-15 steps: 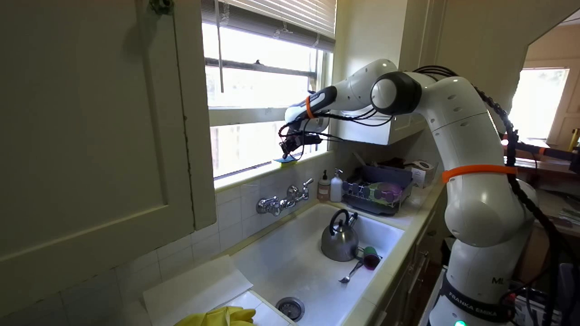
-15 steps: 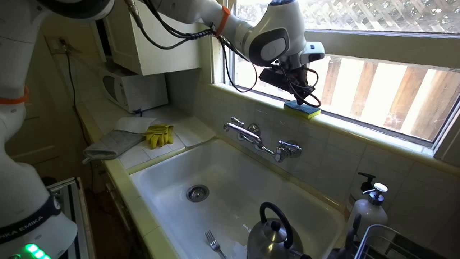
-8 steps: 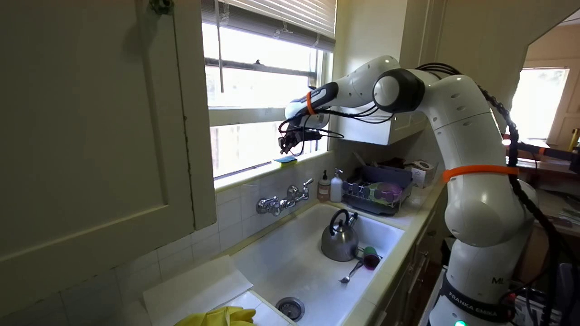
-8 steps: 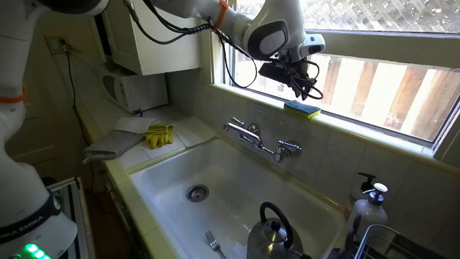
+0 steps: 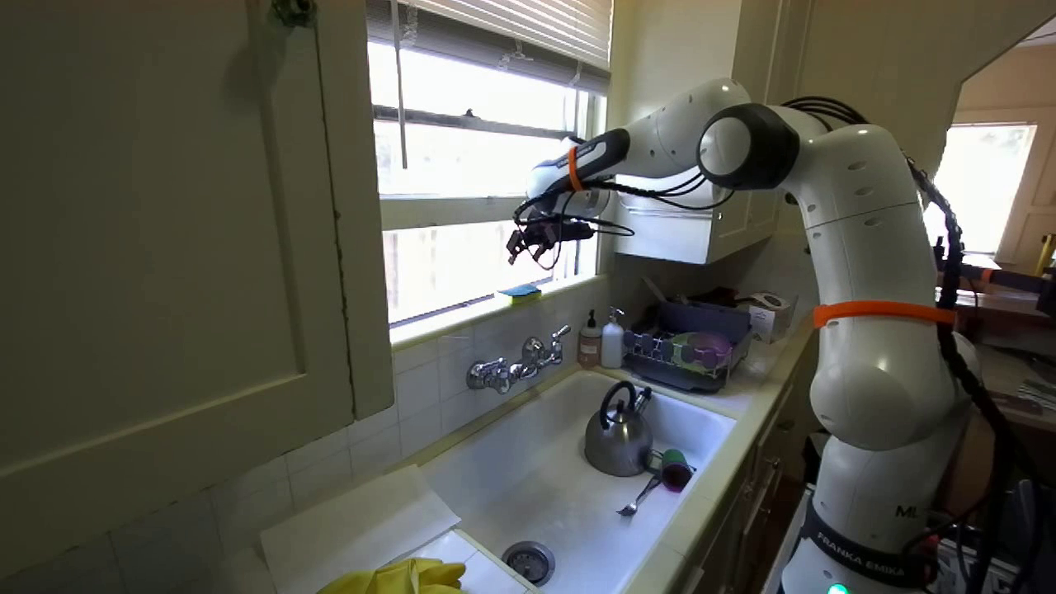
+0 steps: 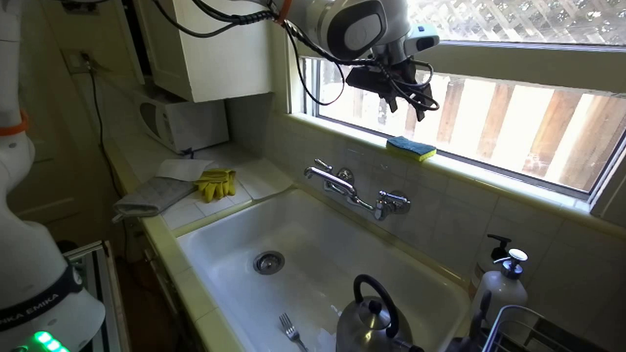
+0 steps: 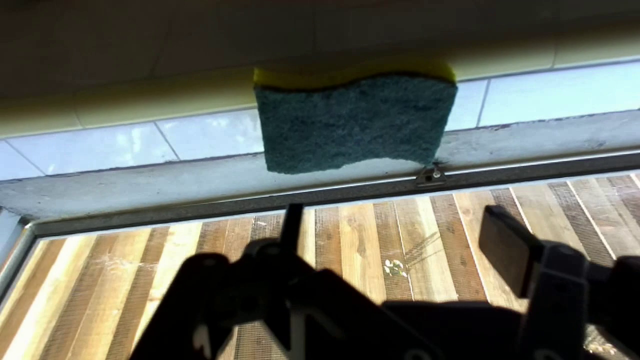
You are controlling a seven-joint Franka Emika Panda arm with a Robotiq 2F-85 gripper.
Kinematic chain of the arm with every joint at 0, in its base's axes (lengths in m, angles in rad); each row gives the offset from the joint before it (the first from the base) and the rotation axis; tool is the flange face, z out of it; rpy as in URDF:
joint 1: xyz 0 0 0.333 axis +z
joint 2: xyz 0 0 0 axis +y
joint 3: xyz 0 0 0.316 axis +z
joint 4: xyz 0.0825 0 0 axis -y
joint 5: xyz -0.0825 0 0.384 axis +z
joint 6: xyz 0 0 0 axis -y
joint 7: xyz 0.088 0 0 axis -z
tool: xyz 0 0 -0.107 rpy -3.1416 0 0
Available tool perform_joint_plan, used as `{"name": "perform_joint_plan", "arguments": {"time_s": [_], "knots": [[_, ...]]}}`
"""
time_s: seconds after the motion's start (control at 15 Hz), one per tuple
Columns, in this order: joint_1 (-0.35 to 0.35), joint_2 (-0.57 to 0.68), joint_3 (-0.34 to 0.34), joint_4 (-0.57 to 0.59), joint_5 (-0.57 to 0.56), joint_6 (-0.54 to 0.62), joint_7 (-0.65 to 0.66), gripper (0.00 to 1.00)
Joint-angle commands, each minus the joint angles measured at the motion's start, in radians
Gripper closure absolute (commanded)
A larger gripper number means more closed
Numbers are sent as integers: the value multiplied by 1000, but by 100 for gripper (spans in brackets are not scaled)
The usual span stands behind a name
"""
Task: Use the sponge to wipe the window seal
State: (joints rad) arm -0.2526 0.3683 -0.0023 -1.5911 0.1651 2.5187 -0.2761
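The sponge, blue-green scrub side up and yellow below, lies flat on the window seal, its front part over the yellow edge. It also shows in an exterior view. Above it, clear of contact, hangs my gripper, open in front of the window glass. In the wrist view the sponge rests on the white tiled window seal. There my gripper has its fingers spread wide, with only the fence outside visible between them.
A chrome faucet sticks out of the tiled wall below the ledge. The sink holds a kettle, a fork and a cup. Soap bottles and a dish rack stand beside it. A wall cabinet hangs near the arm.
My gripper has opened and risen off the sponge, its fingers now well apart. The sponge has stayed in the same place on the ledge.
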Motion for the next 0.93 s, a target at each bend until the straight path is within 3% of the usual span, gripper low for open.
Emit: {"name": "perform_joint_plan", "arguments": {"time_s": [0.0,0.4,0.8,0.87], "knots": [[17,-97,-29,-88,-32,-68,0,0],[51,-195,-76,-165,-135,-124,33,0],[76,-272,-96,-251,-209,-95,54,0],[69,-221,-93,-185,-172,-99,24,0]]}}
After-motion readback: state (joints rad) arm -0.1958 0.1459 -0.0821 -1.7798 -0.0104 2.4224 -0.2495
